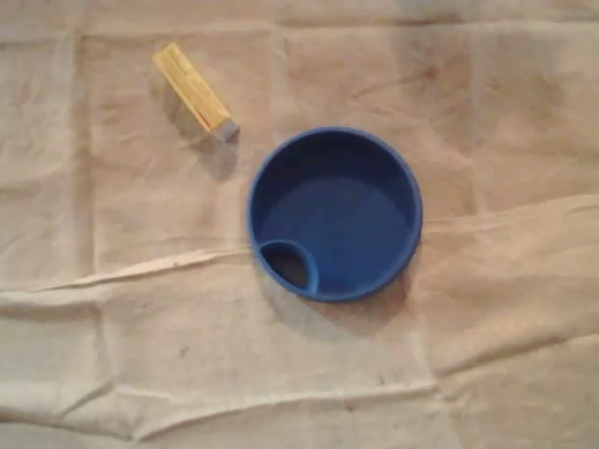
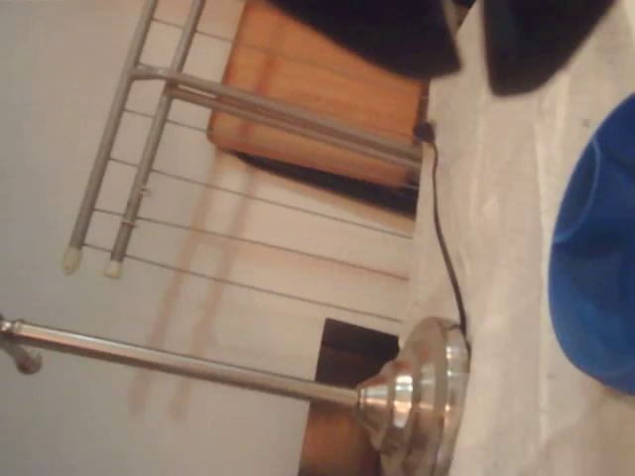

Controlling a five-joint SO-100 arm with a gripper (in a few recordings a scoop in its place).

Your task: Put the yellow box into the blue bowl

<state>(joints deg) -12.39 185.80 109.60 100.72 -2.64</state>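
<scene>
Two things lie on the table [image 1: 524,112] in the overhead view, on a creased, pale beige cloth [image 1: 487,355].

Yellow box [image 1: 194,92]: in the upper left, lying flat on the cloth. It is long and narrow and set on a diagonal from upper left to lower right. A thin red line runs along one edge. It has a grey end face, which points toward the bowl. The box is outside the bowl, near its upper left rim and not touching it.

Blue bowl [image 1: 337,201]: round, upright, near the middle of the overhead view, with nothing inside. A small rounded pocket [image 1: 288,265] sits against the inner wall at the lower left.

The wrist view lies on its side. The blue bowl [image 2: 600,278] shows as a curved edge at the right border, resting on the cloth. Left of it a shiny round metal base [image 2: 422,392] stands at the cloth's edge, with a metal pole [image 2: 179,359] running away to the left. A black cable [image 2: 444,248] runs along the cloth's edge to that base. Behind are a grey wire rack [image 2: 248,94] and a brown wooden panel [image 2: 317,79].

Pincer: two dark, blurred shapes [image 2: 367,35] sit at the top border of the wrist view with a gap between them. It cannot be told whether these are its fingers, nor whether it is released or clenched. Nothing is seen held between them.
</scene>
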